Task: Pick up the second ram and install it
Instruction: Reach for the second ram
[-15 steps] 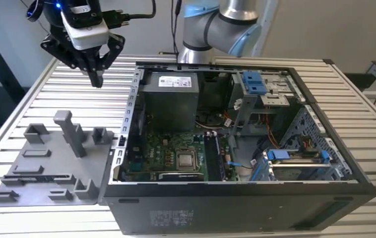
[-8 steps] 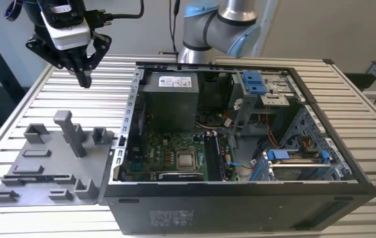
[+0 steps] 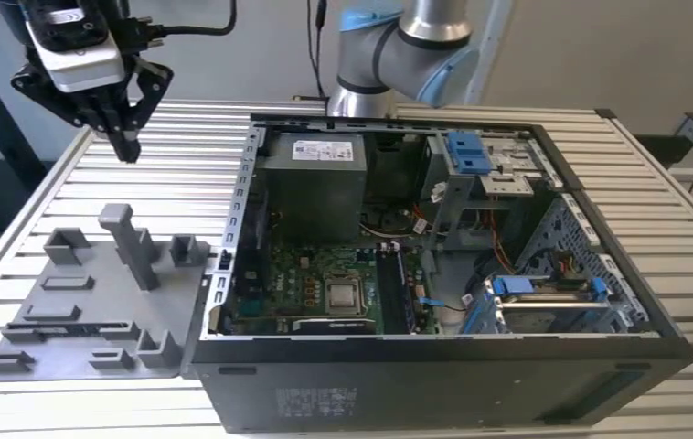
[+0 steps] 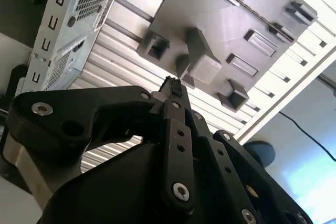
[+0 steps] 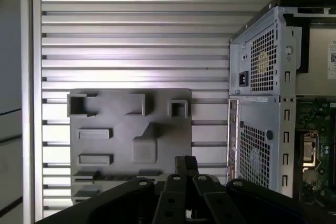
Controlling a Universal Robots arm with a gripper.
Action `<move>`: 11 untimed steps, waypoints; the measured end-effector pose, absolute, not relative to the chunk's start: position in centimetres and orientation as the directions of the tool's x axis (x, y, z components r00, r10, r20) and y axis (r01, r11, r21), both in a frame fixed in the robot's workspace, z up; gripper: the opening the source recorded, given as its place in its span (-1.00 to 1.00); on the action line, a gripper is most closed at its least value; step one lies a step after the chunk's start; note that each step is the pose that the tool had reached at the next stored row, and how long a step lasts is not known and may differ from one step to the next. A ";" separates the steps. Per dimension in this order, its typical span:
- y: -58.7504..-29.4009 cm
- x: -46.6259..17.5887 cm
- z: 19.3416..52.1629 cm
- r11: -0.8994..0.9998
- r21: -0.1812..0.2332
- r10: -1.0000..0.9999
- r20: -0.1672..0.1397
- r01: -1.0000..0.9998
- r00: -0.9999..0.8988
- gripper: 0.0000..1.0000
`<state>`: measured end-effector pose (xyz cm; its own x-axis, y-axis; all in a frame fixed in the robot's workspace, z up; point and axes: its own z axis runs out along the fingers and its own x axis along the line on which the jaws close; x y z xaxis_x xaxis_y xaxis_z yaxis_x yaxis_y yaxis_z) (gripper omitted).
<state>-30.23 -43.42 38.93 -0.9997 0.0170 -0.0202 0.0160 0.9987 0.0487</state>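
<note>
My gripper (image 3: 127, 154) hangs high over the slatted table at the exterior view's left, behind the grey fixture plate (image 3: 90, 297). Its black fingers meet at the tips, shut with nothing between them, and both wrist views show the same (image 4: 173, 85) (image 5: 185, 162). A slim dark strip stands on edge in the plate's front slot (image 3: 57, 327) (image 5: 113, 177); it looks like the second ram. The gripper is well above it and apart from it.
The open computer case (image 3: 444, 375) lies to the exterior view's right of the plate, with the motherboard (image 3: 322, 265) and silver processor (image 3: 344, 294) exposed. A tall grey post (image 3: 127, 242) and several blocks rise from the plate. The arm's base (image 3: 383, 64) stands behind the case.
</note>
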 end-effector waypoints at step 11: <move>-43.4 -34.1 38.8 0.999 0.049 0.017 -0.020 0.016 -1.000 -0.79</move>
<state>-34.09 -43.44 38.75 -0.9996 0.0170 -0.0203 0.0160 0.9987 0.0488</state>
